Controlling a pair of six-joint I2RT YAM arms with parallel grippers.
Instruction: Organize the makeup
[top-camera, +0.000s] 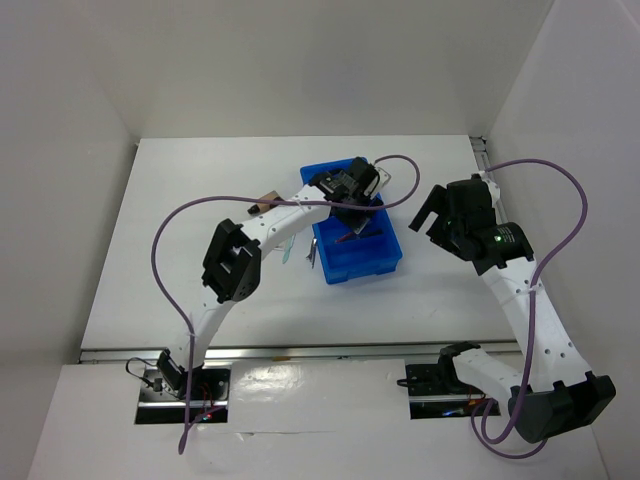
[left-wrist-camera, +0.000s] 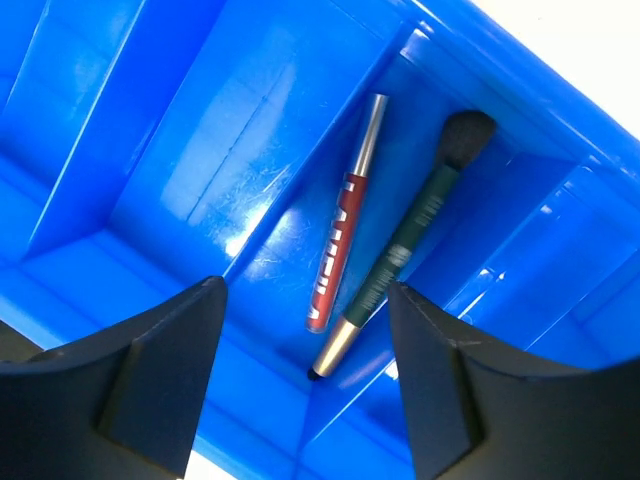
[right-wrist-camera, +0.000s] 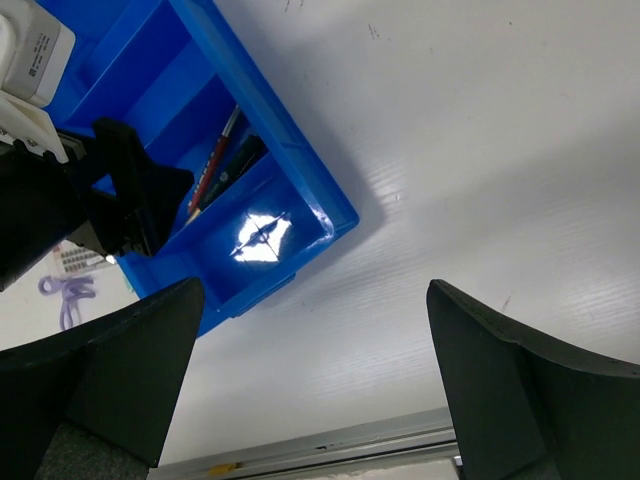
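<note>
The red pencil (left-wrist-camera: 345, 255) and green brush (left-wrist-camera: 400, 250) lie side by side in one slot of the blue tray (left-wrist-camera: 200, 130). They look light, stiff and smooth, so pinch across the middle. The left gripper (left-wrist-camera: 303, 300) hangs above, fingers spread, empty. The right gripper (right-wrist-camera: 315, 295) is spread wide too.

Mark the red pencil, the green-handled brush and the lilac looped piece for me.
red pencil (left-wrist-camera: 343, 215): left wrist view, on its red barrel.
green-handled brush (left-wrist-camera: 392, 252): left wrist view, on the green handle.
lilac looped piece (right-wrist-camera: 66, 289): right wrist view, on its loops.
</note>
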